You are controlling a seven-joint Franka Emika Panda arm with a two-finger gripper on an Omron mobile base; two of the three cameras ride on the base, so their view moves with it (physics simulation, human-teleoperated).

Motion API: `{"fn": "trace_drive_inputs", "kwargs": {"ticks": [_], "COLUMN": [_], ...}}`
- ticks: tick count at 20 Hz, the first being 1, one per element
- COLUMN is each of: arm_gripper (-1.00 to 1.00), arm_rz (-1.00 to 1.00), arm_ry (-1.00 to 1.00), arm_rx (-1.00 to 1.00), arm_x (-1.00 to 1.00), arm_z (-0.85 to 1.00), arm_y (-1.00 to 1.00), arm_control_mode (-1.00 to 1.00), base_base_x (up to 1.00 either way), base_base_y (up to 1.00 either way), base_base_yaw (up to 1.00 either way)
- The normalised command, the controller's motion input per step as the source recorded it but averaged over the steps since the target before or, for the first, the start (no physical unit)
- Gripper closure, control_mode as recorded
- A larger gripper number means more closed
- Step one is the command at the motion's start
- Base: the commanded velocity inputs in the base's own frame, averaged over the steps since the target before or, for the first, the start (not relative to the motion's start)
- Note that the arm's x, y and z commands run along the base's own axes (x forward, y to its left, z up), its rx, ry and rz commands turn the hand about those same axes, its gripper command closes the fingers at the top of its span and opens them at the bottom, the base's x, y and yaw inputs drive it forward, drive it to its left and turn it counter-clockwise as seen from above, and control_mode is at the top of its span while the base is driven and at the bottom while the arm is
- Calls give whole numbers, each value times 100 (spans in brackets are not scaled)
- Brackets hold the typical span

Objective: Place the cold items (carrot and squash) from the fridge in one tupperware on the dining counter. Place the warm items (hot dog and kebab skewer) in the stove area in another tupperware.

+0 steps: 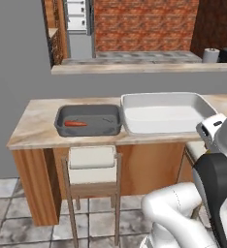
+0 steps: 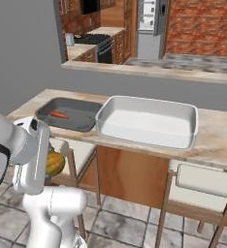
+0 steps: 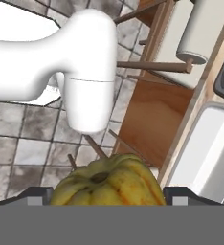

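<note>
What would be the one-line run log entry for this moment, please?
gripper: closed on squash, held below counter level | carrot: in dark tupperware | white tupperware: holds nothing visible | next: probably squash beside carrot

The arm is folded low, its gripper [image 3: 106, 195] spread wide around the squash [image 3: 109, 182], fingers flanking it.

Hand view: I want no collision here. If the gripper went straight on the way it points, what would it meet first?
The gripper, shut on the squash, looks past it at the robot's own white arm and the tiled floor. The arm probably comes first, though depth is unclear.
</note>
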Motion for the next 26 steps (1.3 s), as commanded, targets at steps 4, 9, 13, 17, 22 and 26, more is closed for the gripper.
{"fn": "trace_drive_inputs", "kwargs": {"ticks": [4,9,13,17,22,26], "arm_gripper": [100,100,100,100,100,100], "arm_rz": [0,0,0,0,0,0], "arm_ry": [0,0,0,0,0,0], "arm_rx": [0,0,0,0,0,0], "arm_x": [0,0,0,0,0,7], "arm_z": [0,0,0,0,0,3], "arm_y": [0,0,0,0,0,9], "arm_control_mode": [100,100,100,100,100,-100], "base_base_x": [61,53,59,52,46,3], "base_base_y": [37,37,39,28,19,3], "base_base_yaw": [0,0,0,0,0,0]}}
